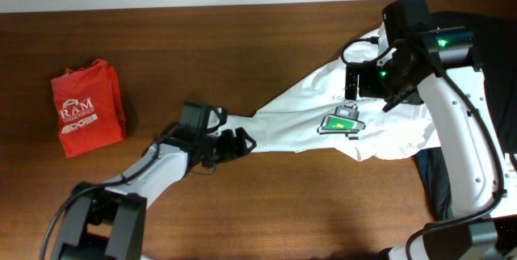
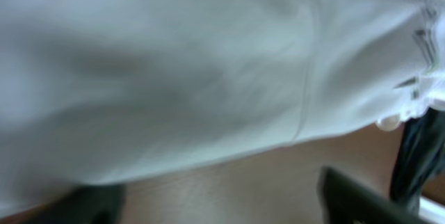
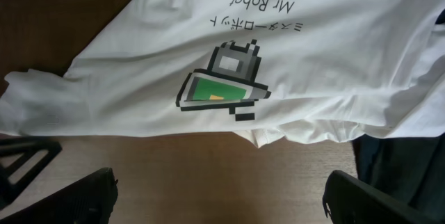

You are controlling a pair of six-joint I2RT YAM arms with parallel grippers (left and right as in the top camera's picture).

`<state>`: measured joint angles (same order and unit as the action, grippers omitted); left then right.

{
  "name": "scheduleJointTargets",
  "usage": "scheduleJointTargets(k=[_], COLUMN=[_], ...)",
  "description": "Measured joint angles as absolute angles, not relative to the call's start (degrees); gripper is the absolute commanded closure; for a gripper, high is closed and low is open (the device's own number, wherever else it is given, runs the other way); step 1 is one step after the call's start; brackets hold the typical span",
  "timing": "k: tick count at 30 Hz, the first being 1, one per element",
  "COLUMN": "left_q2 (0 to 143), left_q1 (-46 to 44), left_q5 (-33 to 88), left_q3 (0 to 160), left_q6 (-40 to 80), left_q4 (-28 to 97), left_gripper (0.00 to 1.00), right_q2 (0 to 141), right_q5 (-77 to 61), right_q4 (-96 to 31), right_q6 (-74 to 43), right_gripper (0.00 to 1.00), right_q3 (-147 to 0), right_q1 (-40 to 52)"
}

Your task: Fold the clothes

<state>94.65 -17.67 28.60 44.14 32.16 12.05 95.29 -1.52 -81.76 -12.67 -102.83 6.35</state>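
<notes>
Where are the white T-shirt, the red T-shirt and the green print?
white T-shirt (image 1: pixel 299 115), overhead view, plain cloth left of its picture.
red T-shirt (image 1: pixel 87 108), overhead view, its white lettering.
green print (image 3: pixel 208 88), right wrist view, the green field.

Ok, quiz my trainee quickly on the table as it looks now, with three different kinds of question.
1. True or false: the red shirt lies folded, apart from the white shirt.
2. The print on the white shirt shows: A) a green square, B) a blue star, C) a red circle.
3. Which gripper hangs open over that print?
Key: 1 true. 2 A. 3 the right gripper.
</notes>
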Motion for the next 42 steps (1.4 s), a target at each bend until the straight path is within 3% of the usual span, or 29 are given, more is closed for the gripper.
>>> scheduleJointTargets(k=[1,2,3,9,14,15,16,17,19,20,24,32,35,39,42], left_q2=[95.35,96.12,96.44,96.51,95.55,95.0,94.35,93.58,92.82,92.84,92.88,93.6,96.27,101.12,103.02], left_q1=[-18.24,-18.76,-19.22,-17.61,-1.41,2.59,4.73,5.52,3.55,1.76,-9.65,-24.64,-25.3,-25.34,-25.32], left_q5=[28.49,27.57,25.56,17.32,14.55,15.38,17.41,20.14,25.21,25.82,23.75,16.08,14.22,12.93,11.73], left_q3=[44.16,44.21,44.21,44.49,54.78,58.41,60.77,62.17,62.72,62.48,61.69,54.13,53.87,53.89,53.78], left_q6=[32.38,32.88,33.36,33.34,29.08,28.62,28.34,28.21,27.59,27.49,28.18,44.86,46.98,48.16,48.16], left_q4=[9.39,6.83,4.99,0.51,7.18,8.56,10.87,14.28,24.08,28.73,37.06,28.42,25.32,19.75,16.43], left_gripper=[0.61,0.92,0.99,0.99,0.99,0.96,0.77,0.51,0.24,0.01,0.01,0.05,0.16,0.99,1.0], right_q2=[95.29,95.29,95.29,95.29,95.29,95.29,95.29,95.29,95.29,95.29,95.29,95.29,95.29,95.29,95.29], right_q5=[-1.52,-1.52,-1.52,-0.86,1.83,2.13,2.2,2.26,2.39,2.39,2.59,2.59,2.59,2.59,2.59], right_q4=[-81.73,-81.89,-82.3,-82.39,-82.61,-82.59,-82.61,-82.63,-82.7,-82.74,-82.94,-83.81,-83.85,-84.05,-84.05], right_q6=[-12.69,-12.78,-12.88,-12.93,-13.08,-13.08,-13.1,-13.06,-13.06,-13.06,-13.08,-13.08,-13.06,-13.08,-13.08], right_gripper=[0.01,0.01,0.01,0.01,0.01,0.01,0.01,0.01,0.01,0.01,0.01,0.01,0.01,0.01,0.01], right_q3=[-102.83,-102.83,-102.83,-102.83,-102.83,-102.83,-102.83,-102.83,-102.83,-102.83,-102.83,-102.83,-102.83,-102.85,-102.85], right_q1=[6.35,6.35,6.35,6.35,6.35,6.35,6.35,6.35,6.35,6.35,6.35,6.35,6.35,6.35,6.35])
